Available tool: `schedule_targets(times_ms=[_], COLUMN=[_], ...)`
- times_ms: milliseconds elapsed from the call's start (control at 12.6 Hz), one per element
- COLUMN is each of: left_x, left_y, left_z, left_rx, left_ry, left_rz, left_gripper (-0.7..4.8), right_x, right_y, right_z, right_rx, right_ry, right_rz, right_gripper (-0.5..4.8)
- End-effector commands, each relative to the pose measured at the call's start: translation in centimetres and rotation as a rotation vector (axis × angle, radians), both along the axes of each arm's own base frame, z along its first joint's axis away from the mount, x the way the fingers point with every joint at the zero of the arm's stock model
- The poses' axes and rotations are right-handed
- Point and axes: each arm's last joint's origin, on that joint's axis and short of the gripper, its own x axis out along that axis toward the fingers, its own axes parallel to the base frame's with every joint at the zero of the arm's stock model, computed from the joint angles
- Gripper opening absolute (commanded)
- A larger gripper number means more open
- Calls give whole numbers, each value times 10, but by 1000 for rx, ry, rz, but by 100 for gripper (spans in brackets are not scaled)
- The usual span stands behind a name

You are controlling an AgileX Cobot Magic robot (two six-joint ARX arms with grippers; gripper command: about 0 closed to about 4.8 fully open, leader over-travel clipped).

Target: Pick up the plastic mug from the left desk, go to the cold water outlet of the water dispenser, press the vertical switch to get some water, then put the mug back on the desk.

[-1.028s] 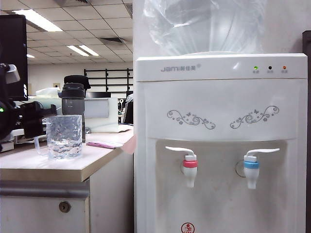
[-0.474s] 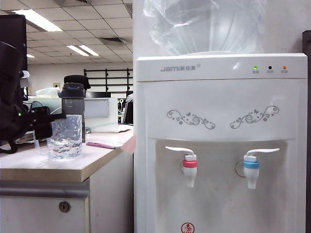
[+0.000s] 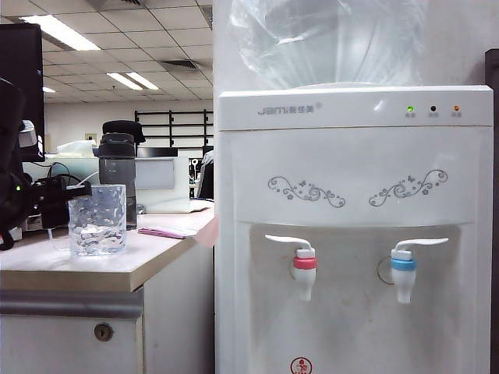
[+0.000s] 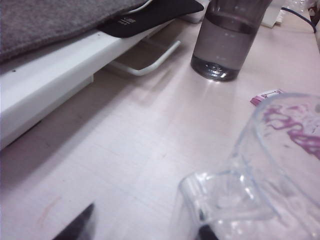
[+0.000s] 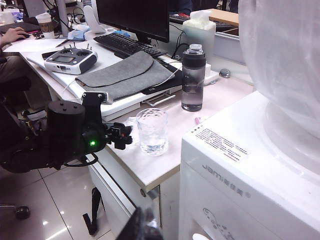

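Left gripper [image 3: 69, 201] is at the left desk [image 3: 117, 269], level with the plastic mug [image 3: 97, 219], coming at it from the handle side. Jaws about half open, nothing pinched. In the left wrist view the two dark fingertips [image 4: 75, 227] straddle the mug's thin clear handle [image 4: 220, 200]; one tip shows on the open desk side, the other just under the handle loop. Whether either tip touches the handle I can't tell, the view is too close and cut off. Mug [image 4: 280, 165] stands upright on the desk, right in front of that gripper, with some water in the bottom.

Just beyond the mug from the gripper stands the smoky-grey bottle [image 3: 117, 175] with black cap, upright, apart from the mug. A pink slip [image 3: 164, 232] lies flat on the desk past the mug, toward the water dispenser [image 3: 355, 234]. Grey felt mat [image 5: 125, 75] and a white tray edge lie to the left of the bottle.

Right gripper [image 5: 142, 227]: only a dark blurred tip shows at the edge of its own wrist view, held high above the dispenser and desk, well apart from the mug [image 5: 152, 131]; jaws are pressed together. From up there the left arm [image 5: 75, 132] is seen reaching in at desk height.

Cold water outlet [image 3: 403, 273] with blue collar is on the dispenser front, vertical switch [image 3: 421, 244] untouched, well apart from both grippers. Red-collared tap [image 3: 305, 273] beside it.
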Motion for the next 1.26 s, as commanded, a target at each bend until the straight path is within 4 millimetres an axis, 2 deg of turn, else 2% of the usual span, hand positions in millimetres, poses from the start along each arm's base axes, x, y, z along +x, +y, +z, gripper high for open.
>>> schedule_targets(times_ms=[79,316,632,712,791,870,1028,1265], left_x=[9,12,20,22,22,22,22,22], left_y=[-2,-3,-5,-5,-5,-5,-5,-5], left_z=[2,-3,3,4,4,3,2,-2], left_rx=[29,32,32,31,31,31,32,38], left_ry=[-7,5,-21,-27,-27,-26,-20,-9], left_rz=[-54,-51,-44,-45,-44,-44,-45,-48], left_gripper=[246,246,246,229,174,173,128,114], right_x=[0,0,0,0,0,0,0,0], right_y=[0,0,0,0,0,0,0,0], right_z=[3,3,2,2,2,2,2,2], right_rx=[15,15,16,16,16,15,15,13], right_ry=[-10,-9,-7,-7,-7,-6,-6,-4], right_rz=[1,1,0,0,0,0,0,0], right_gripper=[-1,-1,-1,-1,-1,-1,-1,-1])
